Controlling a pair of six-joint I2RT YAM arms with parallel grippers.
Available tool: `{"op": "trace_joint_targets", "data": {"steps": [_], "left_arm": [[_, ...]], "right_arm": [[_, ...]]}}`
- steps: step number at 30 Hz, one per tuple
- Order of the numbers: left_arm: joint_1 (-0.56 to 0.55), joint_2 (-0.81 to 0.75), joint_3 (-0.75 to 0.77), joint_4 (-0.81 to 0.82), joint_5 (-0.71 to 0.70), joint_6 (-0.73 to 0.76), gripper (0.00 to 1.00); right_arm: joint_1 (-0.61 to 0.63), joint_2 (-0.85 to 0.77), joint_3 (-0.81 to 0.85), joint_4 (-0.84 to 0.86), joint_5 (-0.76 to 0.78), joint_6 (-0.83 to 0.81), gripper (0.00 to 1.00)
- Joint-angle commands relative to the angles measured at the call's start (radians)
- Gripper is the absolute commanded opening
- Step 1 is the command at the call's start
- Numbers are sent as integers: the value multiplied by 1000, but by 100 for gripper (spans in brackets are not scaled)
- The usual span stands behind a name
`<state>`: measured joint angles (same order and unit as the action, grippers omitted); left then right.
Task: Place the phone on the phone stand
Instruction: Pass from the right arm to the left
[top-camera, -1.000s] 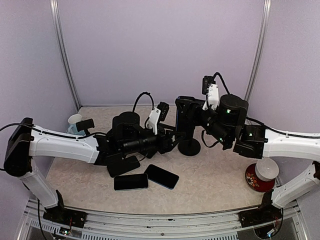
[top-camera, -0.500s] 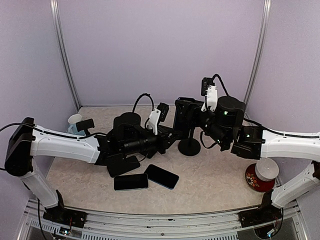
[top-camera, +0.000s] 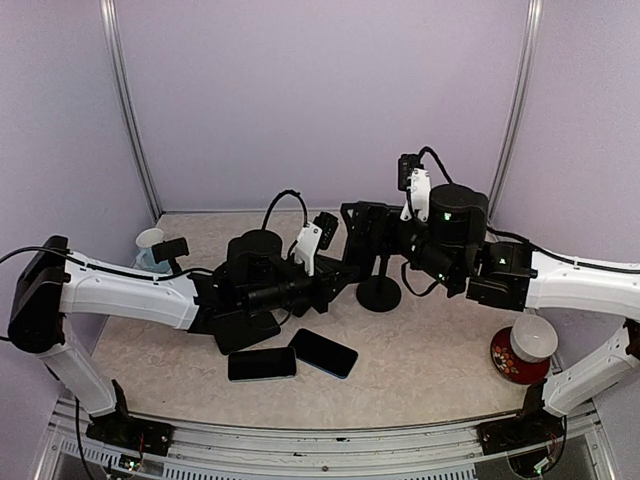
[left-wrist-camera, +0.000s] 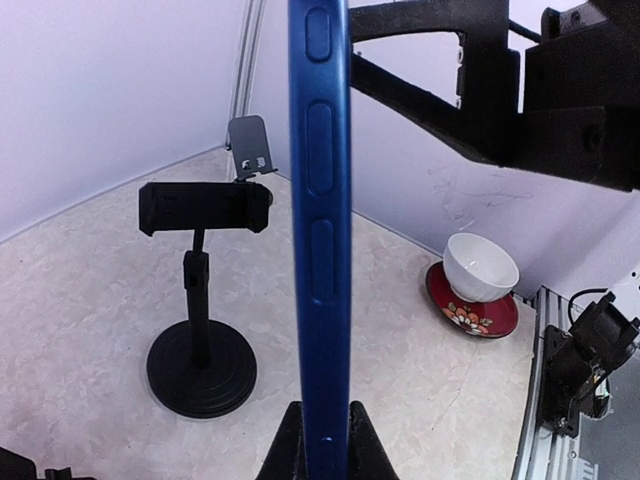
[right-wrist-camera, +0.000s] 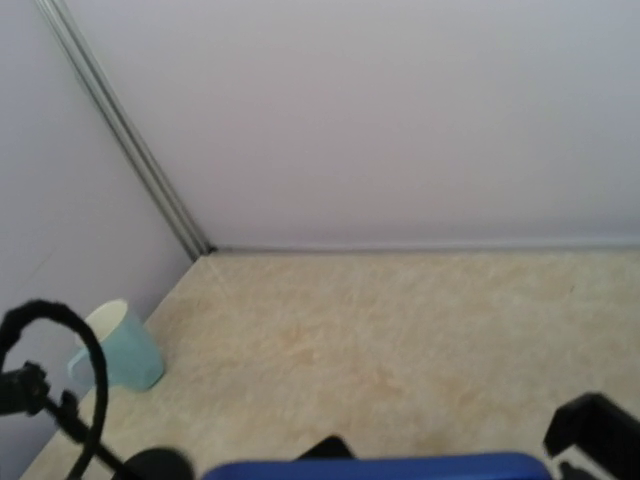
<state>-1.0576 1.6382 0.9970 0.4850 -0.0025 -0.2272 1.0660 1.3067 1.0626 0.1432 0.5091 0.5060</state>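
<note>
The left gripper (left-wrist-camera: 320, 432) is clamping the bottom end of a blue phone (left-wrist-camera: 318, 200), holding it upright and edge-on in the air, apart from the black phone stand (left-wrist-camera: 205, 208) at mid-table. The right gripper (top-camera: 368, 225) is hovering by the phone's upper part; its grip cannot be told. A beige marbled table (top-camera: 440, 350) is lying between lilac walls (top-camera: 300, 90). Two dark phones (top-camera: 262, 364) are lying flat near the front. One bowl (left-wrist-camera: 482, 265) is sitting on one red saucer (left-wrist-camera: 470, 312) at the right, and one pale cup (top-camera: 150, 250) is standing far left. The held phone's top is running out of frame.
</note>
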Motion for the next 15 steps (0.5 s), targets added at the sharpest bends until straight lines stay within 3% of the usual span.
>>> {"op": "trace_joint_targets", "data": {"steps": [1,9,15], "left_arm": [[-5,-64,-28,1,-53,69,0],[-5,-126,-87,-7,-59,140,0],[-5,-135,-101,-30,-65,160,0]], "right_arm": [[-19,-33,86,-141,-94,94,100],[-195,0,128,-267,-423,234,100],[-221,103,217,-364,-557,204,100]]}}
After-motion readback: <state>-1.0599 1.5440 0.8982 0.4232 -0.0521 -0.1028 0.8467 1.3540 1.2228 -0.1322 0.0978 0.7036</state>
